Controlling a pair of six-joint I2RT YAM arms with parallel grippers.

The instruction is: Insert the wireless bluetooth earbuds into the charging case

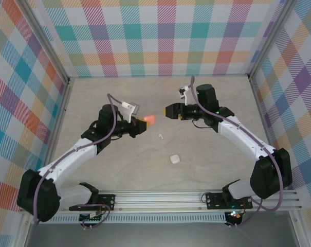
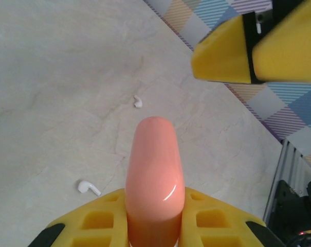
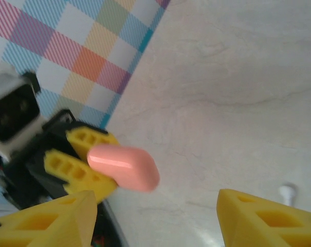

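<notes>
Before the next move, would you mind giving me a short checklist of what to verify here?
1. Left gripper shut on the pink case: ok.
2. Case lid open to take earbuds: not ok, it looks closed.
3. Right gripper open, nothing between its fingertips: ok.
4. Case held above the table, pointing toward the right gripper: ok.
5. White earbuds lying free on the table: ok, two visible.
6. Pink earbuds located: cannot tell.

Pink case [image 1: 149,120] faces right claw [image 1: 167,111], narrow gap; earbud [image 1: 160,136], white case [image 1: 174,159] dot near table [image 1: 129,167].
</notes>
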